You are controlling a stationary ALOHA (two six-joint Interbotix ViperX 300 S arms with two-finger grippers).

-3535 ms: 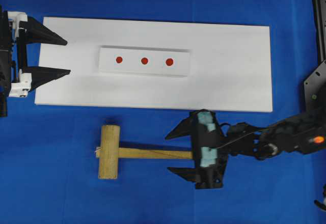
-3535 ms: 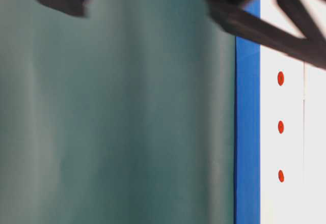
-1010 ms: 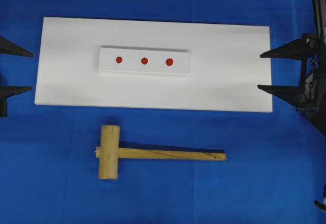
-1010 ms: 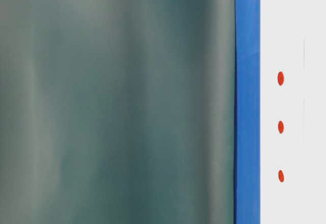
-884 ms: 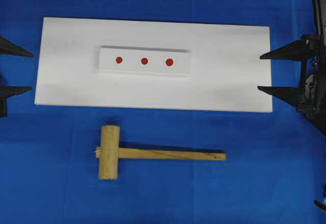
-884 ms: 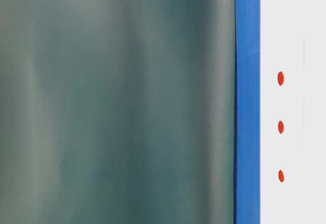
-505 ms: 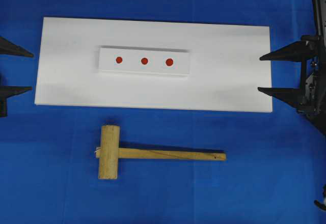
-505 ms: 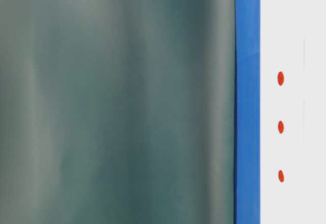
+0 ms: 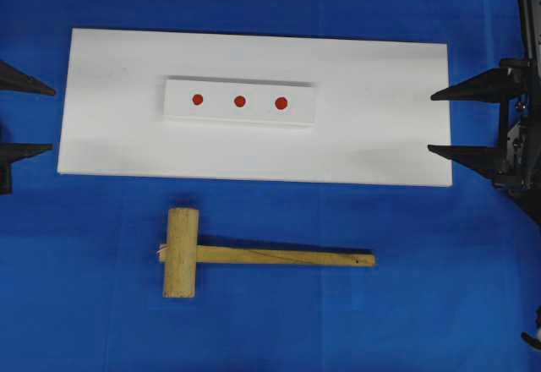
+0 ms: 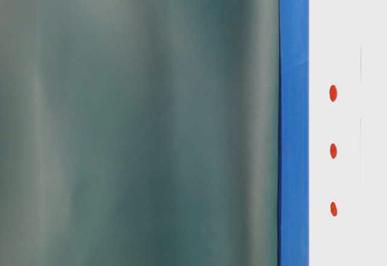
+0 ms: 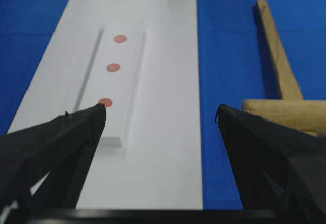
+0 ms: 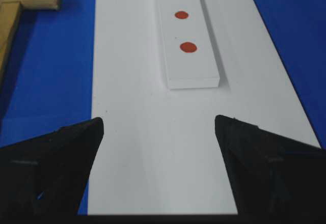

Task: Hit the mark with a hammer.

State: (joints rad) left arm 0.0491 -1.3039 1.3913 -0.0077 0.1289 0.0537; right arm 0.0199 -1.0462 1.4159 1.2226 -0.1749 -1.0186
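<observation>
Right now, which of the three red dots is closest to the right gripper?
The mark, the rightmost dot in the overhead view and slightly the biggest. It sits at the strip end facing the right gripper; the middle dot and far dot lie beyond.

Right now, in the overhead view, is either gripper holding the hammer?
No: the hammer lies alone on the blue cloth, both grippers open at the picture's edges.

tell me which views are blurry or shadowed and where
Overhead view: sharp and evenly lit, with a thin shadow above the hammer handle. Table-level view: a blurred grey-green mass fills most of the picture; only three red dots show. Wrist views: the black fingers up close are soft, and the far dots are hazy.
</observation>
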